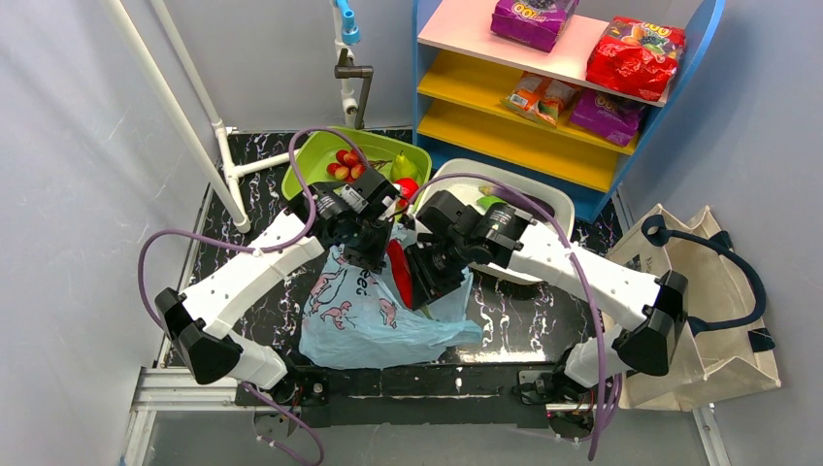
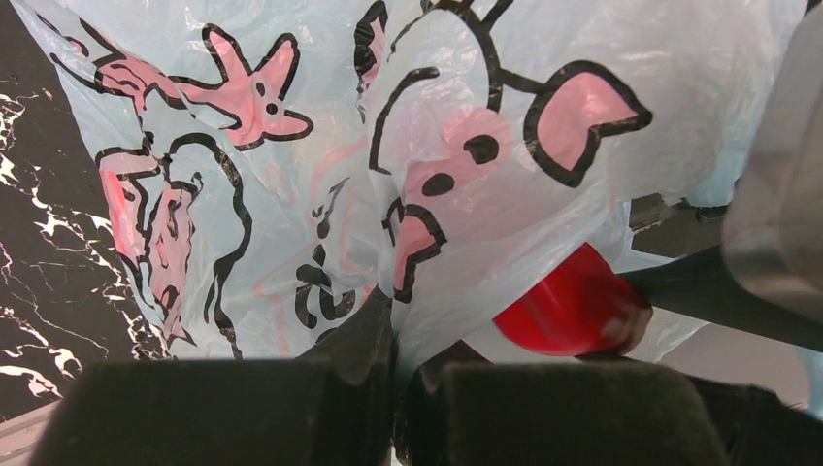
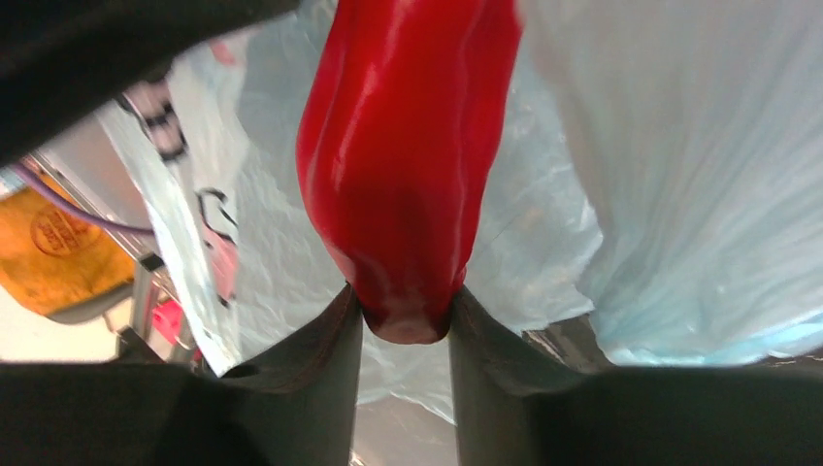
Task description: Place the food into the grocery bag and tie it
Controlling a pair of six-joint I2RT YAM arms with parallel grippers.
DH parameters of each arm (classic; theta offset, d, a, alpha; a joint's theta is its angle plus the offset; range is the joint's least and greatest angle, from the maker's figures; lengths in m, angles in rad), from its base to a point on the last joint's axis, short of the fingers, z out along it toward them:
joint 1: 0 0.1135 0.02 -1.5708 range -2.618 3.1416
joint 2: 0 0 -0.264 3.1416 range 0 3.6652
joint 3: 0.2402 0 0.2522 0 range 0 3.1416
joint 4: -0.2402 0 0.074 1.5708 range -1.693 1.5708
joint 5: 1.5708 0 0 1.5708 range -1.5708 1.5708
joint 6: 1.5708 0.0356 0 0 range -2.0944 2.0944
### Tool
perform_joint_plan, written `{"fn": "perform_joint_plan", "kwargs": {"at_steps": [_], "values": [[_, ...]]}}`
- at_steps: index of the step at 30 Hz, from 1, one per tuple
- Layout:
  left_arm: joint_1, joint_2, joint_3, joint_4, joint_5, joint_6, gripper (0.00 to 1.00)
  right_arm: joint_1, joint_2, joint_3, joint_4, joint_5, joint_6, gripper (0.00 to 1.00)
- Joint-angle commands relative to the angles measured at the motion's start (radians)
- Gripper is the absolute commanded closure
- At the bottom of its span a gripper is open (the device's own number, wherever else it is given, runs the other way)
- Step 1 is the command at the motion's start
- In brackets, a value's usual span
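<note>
The light-blue grocery bag with pink cartoon prints lies on the black table in front of the arms. My left gripper is shut on the bag's upper edge and holds it up. Beside it, my right gripper is opening around the end of a long red pepper, which hangs at the bag's mouth. In the left wrist view the pepper's red tip shows next to the plastic. Red berries and a round red fruit lie in the green tub behind.
A white bin stands to the right of the green tub, behind my right arm. A beige canvas tote with navy handles lies at the right. A shelf with snack packets stands at the back. White pipes run at the left.
</note>
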Motion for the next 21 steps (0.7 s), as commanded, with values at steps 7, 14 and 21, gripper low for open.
{"fn": "perform_joint_plan", "kwargs": {"at_steps": [7, 14, 21], "values": [[0.002, -0.045, -0.003, 0.001, 0.002, -0.018, 1.00, 0.010, 0.020, 0.089, 0.018, 0.044, 0.103, 0.24], [0.002, -0.040, -0.004, 0.005, 0.002, -0.014, 1.00, 0.010, -0.027, 0.079, 0.018, 0.055, 0.071, 0.17], [0.003, -0.030, 0.002, 0.007, 0.005, -0.002, 1.00, 0.010, -0.132, 0.073, -0.081, 0.216, -0.029, 0.14]]}}
